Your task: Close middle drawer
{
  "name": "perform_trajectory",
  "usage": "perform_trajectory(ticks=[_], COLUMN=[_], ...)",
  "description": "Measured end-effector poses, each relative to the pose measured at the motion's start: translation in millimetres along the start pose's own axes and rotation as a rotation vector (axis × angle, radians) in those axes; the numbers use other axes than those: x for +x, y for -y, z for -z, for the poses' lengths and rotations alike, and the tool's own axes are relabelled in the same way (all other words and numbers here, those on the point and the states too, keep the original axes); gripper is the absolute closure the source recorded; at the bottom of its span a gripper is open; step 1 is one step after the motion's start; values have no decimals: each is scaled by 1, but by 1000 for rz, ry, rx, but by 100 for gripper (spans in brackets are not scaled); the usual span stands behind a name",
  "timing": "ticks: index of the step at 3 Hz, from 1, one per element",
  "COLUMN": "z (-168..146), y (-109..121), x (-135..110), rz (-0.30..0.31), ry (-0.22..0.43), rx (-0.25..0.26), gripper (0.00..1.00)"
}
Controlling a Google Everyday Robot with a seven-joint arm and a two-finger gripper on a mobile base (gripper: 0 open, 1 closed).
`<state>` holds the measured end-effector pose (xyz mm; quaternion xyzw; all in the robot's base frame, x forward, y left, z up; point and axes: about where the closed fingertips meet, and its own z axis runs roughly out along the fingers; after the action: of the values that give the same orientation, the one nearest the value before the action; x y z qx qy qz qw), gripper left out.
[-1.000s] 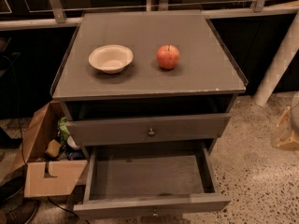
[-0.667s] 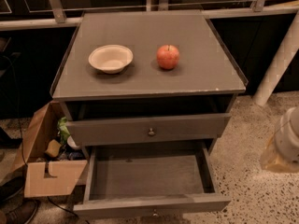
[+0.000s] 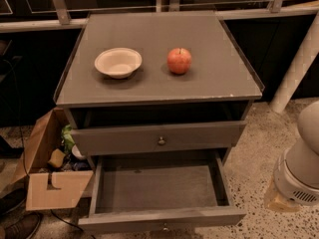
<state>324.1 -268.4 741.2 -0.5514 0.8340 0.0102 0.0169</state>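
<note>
Nearest you, the middle drawer (image 3: 159, 189) stands pulled far out of the front of the cabinet (image 3: 219, 76), its inside bare and its front rail at the bottom edge of the view, as far out as a second ago; to the cabinet's right, a white rounded arm segment (image 3: 299, 168) has come further into view and lower than before, with a strip of speckled floor (image 3: 249, 171) between it and the drawer's right corner; the gripper is only partly in view at the arm's lower end, so you cannot tell whether it holds anything; just beside the drawer, left of the cabinet, a cardboard box (image 3: 50, 185) crowds that side; above the pulled-out drawer, the upper drawer (image 3: 114, 139) sits nearly in; on the cabinet top a bowl (image 3: 118, 62) lies left and an apple (image 3: 179, 60) right, apart; behind the cabinet's right corner a white post (image 3: 299, 59) leans.
</note>
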Motion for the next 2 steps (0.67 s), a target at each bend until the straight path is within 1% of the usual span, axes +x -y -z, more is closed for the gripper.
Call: perform_trajectory(ticks=[1,2], z=[-31,-86], y=[-16,-45], x=[1,5], rz=[-24,-83], ry=[6,20], rx=[-46,-120], gripper=[100,100])
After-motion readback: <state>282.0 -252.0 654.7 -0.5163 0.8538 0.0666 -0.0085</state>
